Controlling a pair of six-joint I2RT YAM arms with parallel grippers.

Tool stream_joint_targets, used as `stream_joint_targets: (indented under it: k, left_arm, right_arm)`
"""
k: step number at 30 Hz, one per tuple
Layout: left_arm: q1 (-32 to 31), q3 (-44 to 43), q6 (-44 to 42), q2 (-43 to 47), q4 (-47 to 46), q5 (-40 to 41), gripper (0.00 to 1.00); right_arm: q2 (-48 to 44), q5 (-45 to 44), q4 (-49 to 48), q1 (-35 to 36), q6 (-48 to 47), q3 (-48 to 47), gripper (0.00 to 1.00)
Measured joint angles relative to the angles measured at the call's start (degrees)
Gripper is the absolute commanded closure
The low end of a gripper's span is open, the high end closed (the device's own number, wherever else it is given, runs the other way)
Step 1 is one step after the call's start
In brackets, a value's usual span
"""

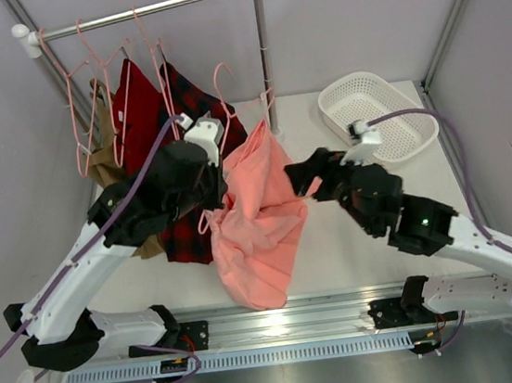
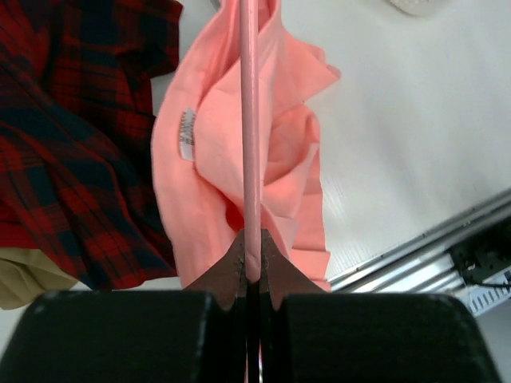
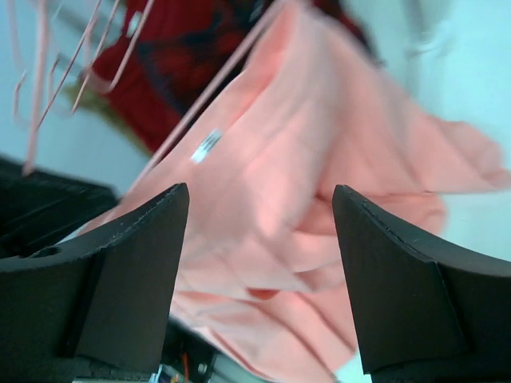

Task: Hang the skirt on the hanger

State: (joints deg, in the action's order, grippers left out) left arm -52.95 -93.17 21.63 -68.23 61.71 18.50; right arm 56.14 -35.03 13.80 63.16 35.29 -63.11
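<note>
The salmon-pink skirt [image 1: 259, 219] hangs bunched in the middle of the table, and its lower end reaches the front edge. In the left wrist view the skirt [image 2: 200, 183] shows its white label [image 2: 187, 136], and the pale-pink hanger [image 2: 250, 120] runs straight up across the cloth. My left gripper [image 2: 252, 255] is shut on that wire; in the top view it [image 1: 220, 179] sits at the skirt's left side. My right gripper [image 1: 297, 177] stands at the skirt's right edge. Its jaws [image 3: 261, 199] are wide open with the blurred skirt [image 3: 303, 183] beyond them, gripping nothing.
A white rail [image 1: 150, 10] at the back left carries several spare pink hangers [image 1: 85, 91] and a red garment [image 1: 139, 112]. A red-and-black plaid shirt [image 1: 186, 233] lies under my left arm. A white basket [image 1: 378, 116] stands at the back right.
</note>
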Motion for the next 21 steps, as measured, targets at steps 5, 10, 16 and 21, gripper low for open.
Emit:
stream_joint_targets:
  k: [5, 10, 16, 21]
  left_arm:
    - [3.4, -14.1, 0.4, -8.0, 7.4, 0.6, 1.0]
    - [9.6, -27.4, 0.3, -15.3, 11.2, 0.2, 1.0]
    - [15.9, -37.1, 0.1, -21.8, 13.3, -1.1, 1.0]
    - [17.2, -42.3, -0.7, -25.3, 14.4, -1.3, 1.0]
  right_arm:
    - [-8.9, -5.6, 11.7, -6.6, 3.2, -1.0, 0.19]
    - [-14.8, -7.4, 18.0, -11.2, 4.1, -0.9, 0.17]
    - [-12.7, -3.7, 22.0, -19.6, 3.2, -0.7, 0.13]
    - [-9.7, 6.0, 21.5, -29.6, 1.4, 0.9, 0.13]
